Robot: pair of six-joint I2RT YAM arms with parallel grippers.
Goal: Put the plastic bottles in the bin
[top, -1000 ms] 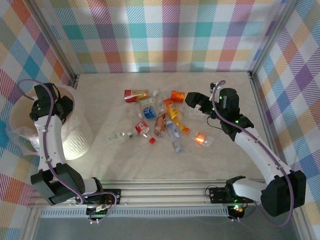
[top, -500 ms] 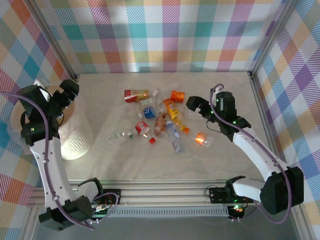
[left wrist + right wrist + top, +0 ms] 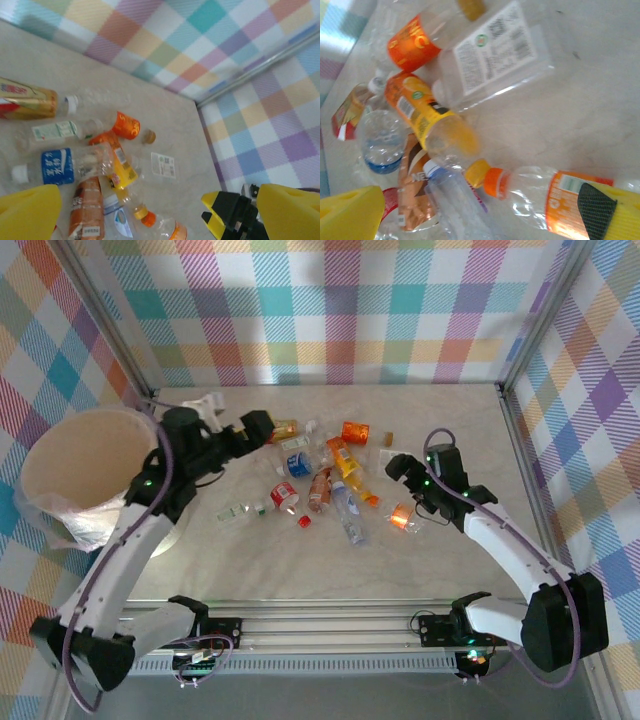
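The small clear and orange plastic bottles (image 3: 322, 483) lie strewn mid-way across the pale table (image 3: 230, 560), well apart from the big round peach-cream bin (image 3: 70, 460) at nine o'clock, so the left gripper (image 3: 254, 426) hangs wide and empty at the heap's ten o'clock and the right gripper (image 3: 399, 467), equally wide, hovers at three o'clock, seemingly lining up an orange-capped clear bottle (image 3: 540, 195).

Bench (image 3: 270, 570): pale marbled top. Checked panels (image 3: 340, 310) in pastel colours enclose its far, left and right edges. Metal posts (image 3: 112, 335) rise from both far corners. A slotted aluminium rail (image 3: 330, 625) runs along the near edge. One small brown cap (image 3: 388, 437) is on an orange-labelled clear bottle toward the far edge. One red cap (image 3: 305, 521) is on a red-labelled clear bottle near the centre.
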